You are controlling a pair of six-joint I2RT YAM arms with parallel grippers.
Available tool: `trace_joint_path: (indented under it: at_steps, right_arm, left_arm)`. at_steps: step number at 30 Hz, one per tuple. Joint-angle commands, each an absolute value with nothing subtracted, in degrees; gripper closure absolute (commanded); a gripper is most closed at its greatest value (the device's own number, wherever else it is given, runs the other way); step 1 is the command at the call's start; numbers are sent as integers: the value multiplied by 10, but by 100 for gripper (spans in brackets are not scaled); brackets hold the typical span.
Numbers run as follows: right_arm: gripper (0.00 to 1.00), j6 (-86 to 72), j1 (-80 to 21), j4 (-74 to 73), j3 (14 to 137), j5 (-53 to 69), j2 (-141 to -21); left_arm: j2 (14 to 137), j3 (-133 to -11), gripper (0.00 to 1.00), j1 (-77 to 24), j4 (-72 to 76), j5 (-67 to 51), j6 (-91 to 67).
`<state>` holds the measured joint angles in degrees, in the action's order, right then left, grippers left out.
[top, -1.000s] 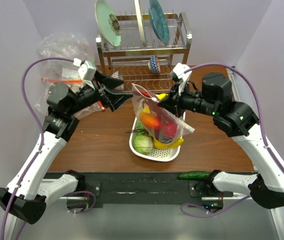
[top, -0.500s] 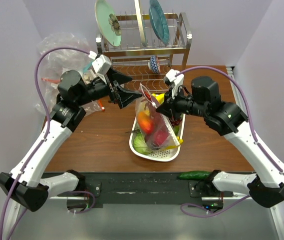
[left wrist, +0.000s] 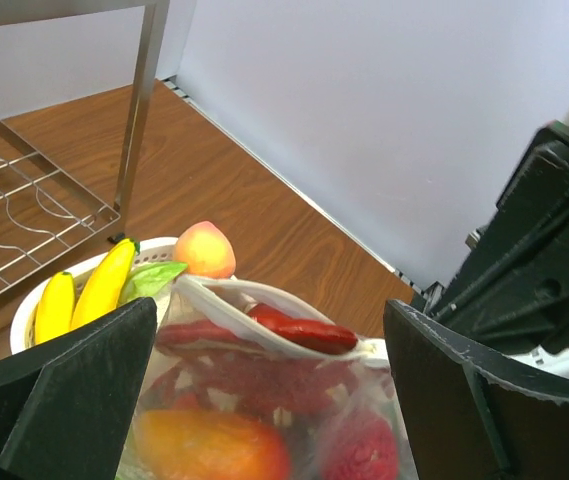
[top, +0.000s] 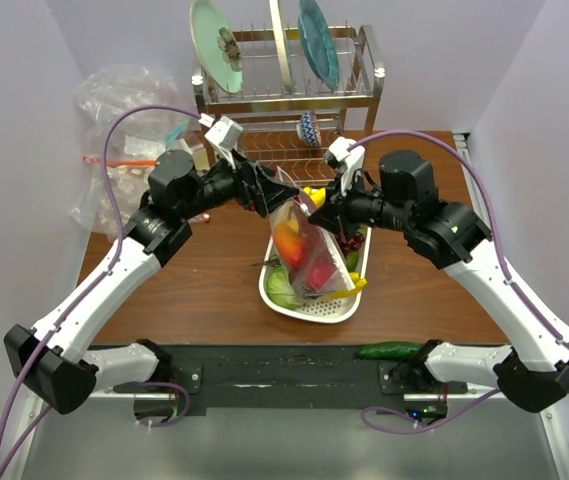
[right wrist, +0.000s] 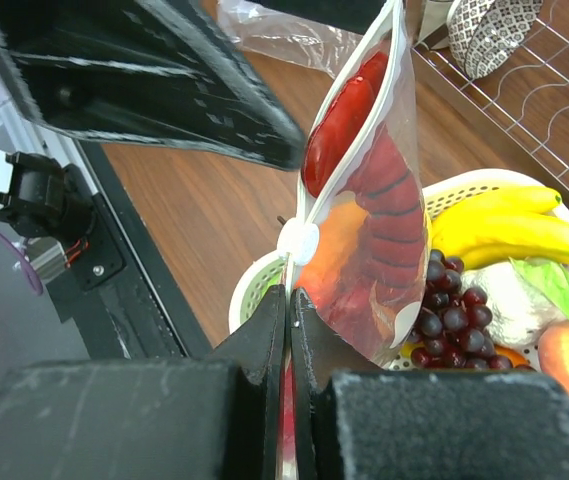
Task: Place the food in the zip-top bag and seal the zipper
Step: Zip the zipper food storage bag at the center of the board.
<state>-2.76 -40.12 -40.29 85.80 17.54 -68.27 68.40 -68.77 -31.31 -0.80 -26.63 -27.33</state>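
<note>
Far-left corner of the surface: bulky clear bag (top: 124, 110) with orange strips.

Left gripper (top: 267, 190): jaws spread wide, one to each side of the mouth of the zip-top bag (top: 307, 250), no contact visible in the wrist view.

Zip-top bag: upright over the white tray (top: 336, 310) at mid-surface. Cannot tell whether its lower end rests in the tray. Inside it are a red lobster (left wrist: 302, 333) at the top, with an orange piece (left wrist: 209, 445) and a red fruit (left wrist: 359, 450) below. Zipper (right wrist: 356, 150) edges parted around the lobster.

In the tray, outside the bag: cabbage (top: 282, 290), bananas (right wrist: 504, 225), peach (left wrist: 205, 250), dark grapes (right wrist: 449, 320).

Right gripper (right wrist: 289, 300): jaws pressed together on the bag's zipper edge, just under a white dot.

Far edge: dish rack (top: 284, 100).

Near edge, right of centre: green cucumber (top: 389, 350).
</note>
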Motion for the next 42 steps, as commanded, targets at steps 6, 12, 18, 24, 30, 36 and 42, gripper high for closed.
trace_joint_path:
  at_steps: [6, 12, 18, 24, 30, 36, 42]
  right_arm:
    - [100, -34, -401, -365, 882, 199, -681]
    - [100, -40, -402, -360, 889, 195, -686]
    - [100, -42, -402, -359, 898, 195, -692]
    - [100, -51, -401, -353, 903, 202, -694]
    - [100, -56, -402, -355, 916, 207, -695]
    - [100, -67, -402, -348, 925, 211, -699]
    - [100, -62, -401, -368, 941, 200, -708]
  left_arm:
    - [700, -678, 0, -330, 56, -221, -295]
    - [699, -659, 0, -345, 76, -223, -266]
    - [698, -650, 15, -350, 91, -248, -246]
    - [691, -637, 44, -351, 92, -225, -215]
    - [682, -628, 65, -370, 108, -220, -176]
    - [673, -605, 96, -405, 125, -185, -149]
    - [660, -613, 100, -419, 108, -104, -125]
